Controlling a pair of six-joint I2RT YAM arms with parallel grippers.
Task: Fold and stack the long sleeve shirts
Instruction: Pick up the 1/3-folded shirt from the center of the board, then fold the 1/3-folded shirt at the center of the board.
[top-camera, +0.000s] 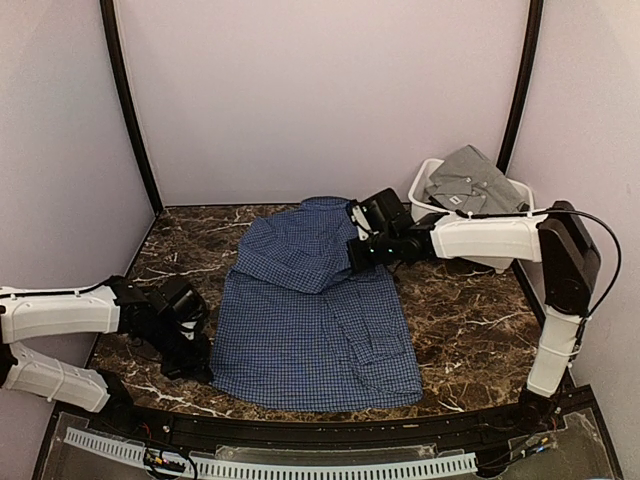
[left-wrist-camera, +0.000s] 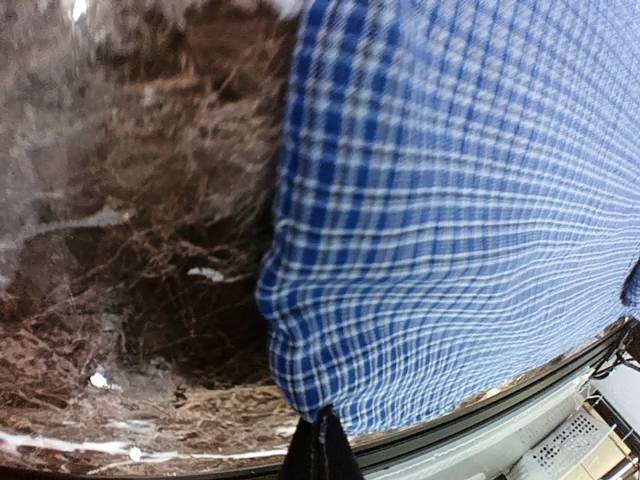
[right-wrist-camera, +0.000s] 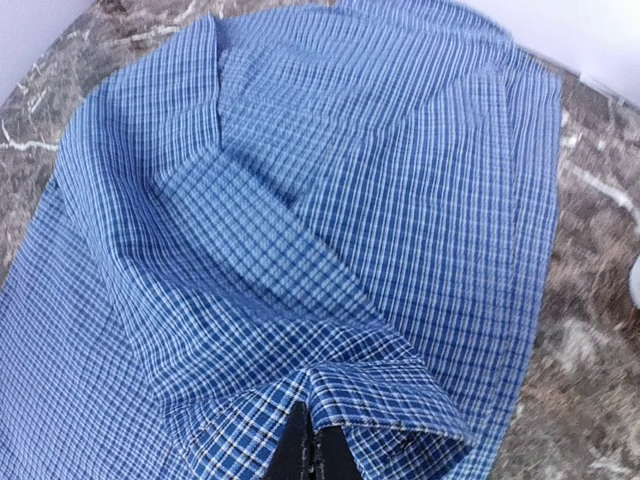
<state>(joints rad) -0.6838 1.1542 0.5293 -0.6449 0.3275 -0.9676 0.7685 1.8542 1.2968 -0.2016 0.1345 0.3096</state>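
The left fingers (left-wrist-camera: 320, 455) pinch the navy shirt (top-camera: 310, 320) at its near-left hem, that arm lying low along the surface (top-camera: 470, 320). The right fingers (right-wrist-camera: 302, 450) clamp a fold at its far end, arm reaching leftward; the grey shirt (top-camera: 472, 178) sits in the white bin (top-camera: 421, 190).

A dark brown marble tabletop (top-camera: 470, 320), veined in white, sits inside a pale booth. A plain back wall (top-camera: 320, 90) meets a left wall (top-camera: 50, 150) and a right wall (top-camera: 590, 100). A black pole (top-camera: 130, 110) rises at the rear left corner and another (top-camera: 520, 90) at the rear right. A black rail (top-camera: 330, 430) curves along the near edge. The light is soft and even.
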